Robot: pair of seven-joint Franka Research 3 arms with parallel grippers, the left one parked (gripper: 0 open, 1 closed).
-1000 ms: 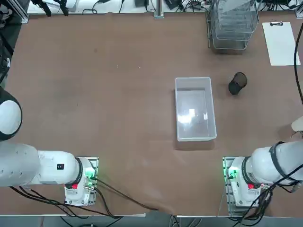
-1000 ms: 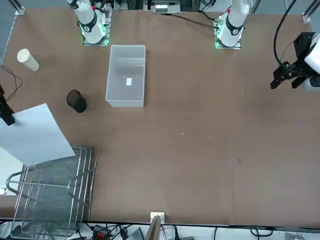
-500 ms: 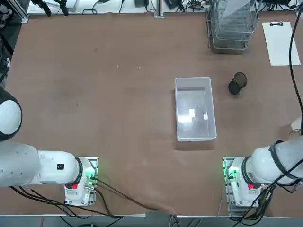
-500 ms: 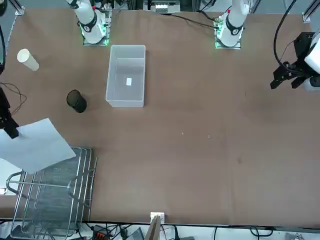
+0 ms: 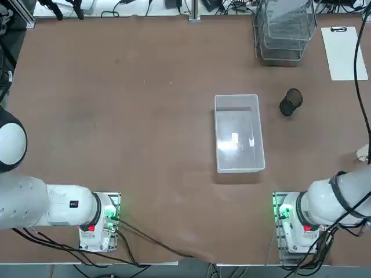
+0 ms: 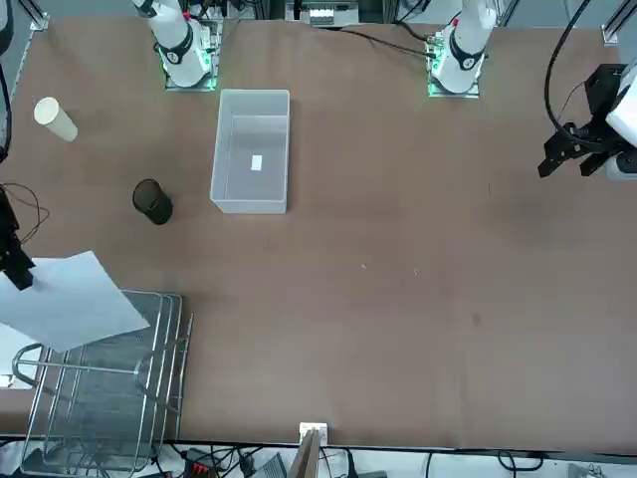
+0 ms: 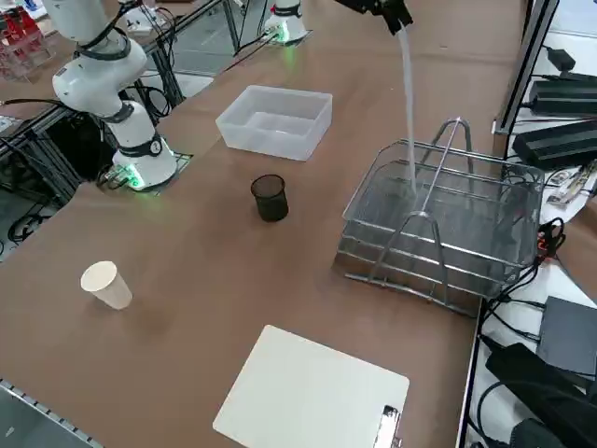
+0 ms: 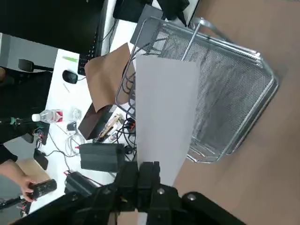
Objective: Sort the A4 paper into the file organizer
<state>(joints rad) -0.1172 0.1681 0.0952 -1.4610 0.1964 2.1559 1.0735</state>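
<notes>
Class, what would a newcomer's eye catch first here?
Probably the sheet of white paper, gripped by the right gripper above the wire-mesh organizer. Next, perhaps, the clear plastic bin on the brown table, with a black cup nearby.

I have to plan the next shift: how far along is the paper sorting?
The white sheet is picked up, pinched in the right gripper. In hand now: it hangs by the wire rack, its lower end reaching into the frame. Left: letting go, since the gripper is still closed on it.
</notes>
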